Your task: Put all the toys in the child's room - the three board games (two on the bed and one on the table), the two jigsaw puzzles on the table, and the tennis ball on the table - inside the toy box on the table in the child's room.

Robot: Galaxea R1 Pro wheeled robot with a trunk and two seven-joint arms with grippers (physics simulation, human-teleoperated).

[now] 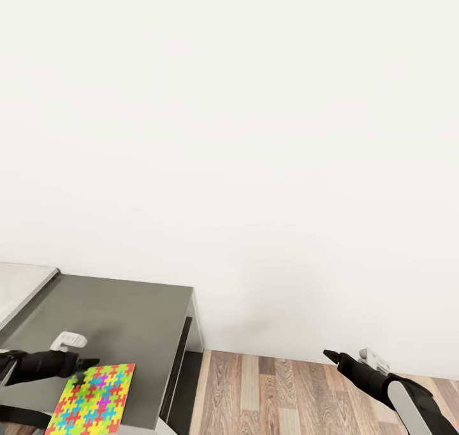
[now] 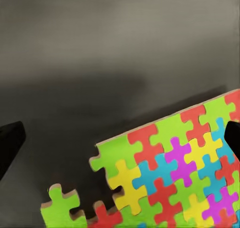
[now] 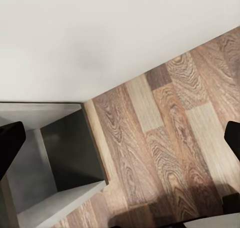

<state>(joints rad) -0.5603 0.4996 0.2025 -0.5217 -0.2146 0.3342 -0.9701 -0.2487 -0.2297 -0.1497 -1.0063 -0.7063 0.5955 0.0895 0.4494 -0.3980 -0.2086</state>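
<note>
One jigsaw puzzle (image 1: 92, 400), a flat slab of bright interlocking pieces, lies on the dark grey cabinet top (image 1: 134, 314) of the table, near its front edge. My left gripper (image 1: 84, 369) hovers just above the puzzle's far edge, open. In the left wrist view the puzzle (image 2: 175, 173) lies flat below the gripper (image 2: 122, 140), whose dark fingertips (image 2: 10, 143) stand wide apart at the frame's sides. My right gripper (image 1: 330, 356) hangs open over the wood floor, away from the table. The board games, toy box, tennis ball and bed are out of view.
A white wall (image 1: 255, 135) rises right behind the cabinet. The pale grey desk top (image 1: 19, 285) joins the cabinet at the far left. Wood plank floor (image 1: 268, 390) spreads to the right of the cabinet's side (image 3: 75, 148).
</note>
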